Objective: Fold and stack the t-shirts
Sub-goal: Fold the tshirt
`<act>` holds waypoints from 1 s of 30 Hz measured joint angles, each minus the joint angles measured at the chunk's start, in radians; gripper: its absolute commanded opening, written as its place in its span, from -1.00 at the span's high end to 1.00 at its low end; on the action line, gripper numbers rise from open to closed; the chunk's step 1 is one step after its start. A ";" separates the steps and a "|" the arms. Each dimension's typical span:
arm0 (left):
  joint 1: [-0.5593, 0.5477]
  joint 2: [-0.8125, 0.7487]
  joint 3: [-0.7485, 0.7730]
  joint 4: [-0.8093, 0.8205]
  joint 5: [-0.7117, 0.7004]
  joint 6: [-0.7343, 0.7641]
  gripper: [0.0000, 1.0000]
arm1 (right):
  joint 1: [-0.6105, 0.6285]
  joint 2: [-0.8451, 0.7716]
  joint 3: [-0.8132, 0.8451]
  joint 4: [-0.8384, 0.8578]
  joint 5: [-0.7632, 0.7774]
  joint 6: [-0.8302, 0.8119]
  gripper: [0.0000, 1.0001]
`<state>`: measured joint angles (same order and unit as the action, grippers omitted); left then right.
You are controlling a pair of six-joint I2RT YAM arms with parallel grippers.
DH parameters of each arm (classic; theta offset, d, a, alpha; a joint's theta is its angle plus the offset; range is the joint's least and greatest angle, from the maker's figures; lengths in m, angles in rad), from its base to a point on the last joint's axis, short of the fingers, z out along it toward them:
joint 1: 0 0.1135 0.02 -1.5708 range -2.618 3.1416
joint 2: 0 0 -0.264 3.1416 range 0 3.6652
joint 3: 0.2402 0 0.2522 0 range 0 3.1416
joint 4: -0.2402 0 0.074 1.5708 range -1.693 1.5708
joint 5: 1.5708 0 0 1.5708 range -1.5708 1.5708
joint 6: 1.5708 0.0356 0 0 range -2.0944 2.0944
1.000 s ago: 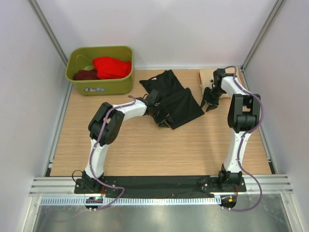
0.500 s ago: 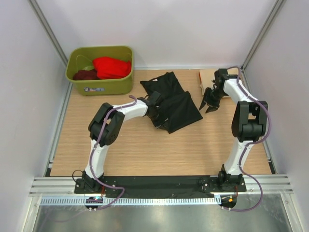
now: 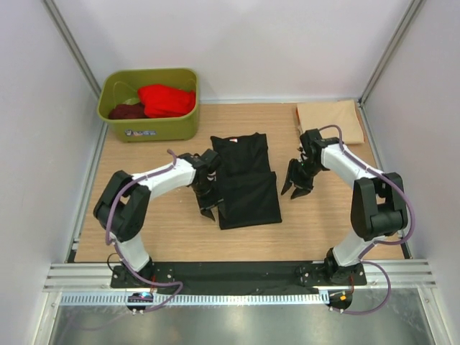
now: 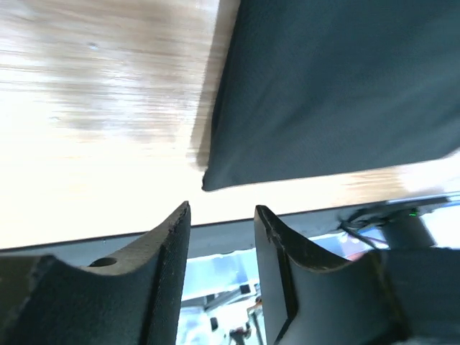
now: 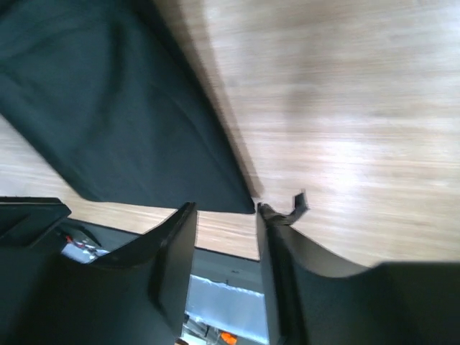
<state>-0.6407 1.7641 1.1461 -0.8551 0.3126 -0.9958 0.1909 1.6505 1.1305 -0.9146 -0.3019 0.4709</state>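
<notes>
The black soft cloth t-shirt (image 3: 244, 183) lies between the left gripper (image 3: 208, 212) and right gripper (image 3: 292, 191), both spread and empty, which should pinch matching near corners evenly.

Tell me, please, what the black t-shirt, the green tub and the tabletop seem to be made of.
Black t-shirt: soft matte cloth; it lies limp in flat folded layers. Green tub: probably moulded plastic; smooth rigid walls, rounded rim. Tabletop: wood or wood-look laminate; pale grain lines show.

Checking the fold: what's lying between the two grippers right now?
The folded black t-shirt lies between the left gripper and right gripper, touching neither; the top view shows it best.
</notes>
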 measured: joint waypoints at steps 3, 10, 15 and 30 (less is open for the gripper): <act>0.034 -0.031 0.035 -0.015 -0.013 0.014 0.16 | 0.000 0.003 0.013 0.051 -0.039 0.001 0.39; 0.122 -0.001 0.162 0.108 0.016 0.026 0.37 | 0.000 0.148 0.171 0.161 -0.134 -0.005 0.64; 0.128 0.130 0.231 0.201 0.039 0.035 0.40 | 0.000 0.274 0.204 0.214 -0.174 -0.005 0.64; 0.162 0.262 0.348 0.140 -0.009 0.092 0.20 | -0.032 0.431 0.395 0.170 -0.179 -0.031 0.08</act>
<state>-0.4786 2.0258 1.4944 -0.7151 0.3038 -0.9039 0.1589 2.0819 1.5253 -0.7444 -0.4808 0.4400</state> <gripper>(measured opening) 0.356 0.398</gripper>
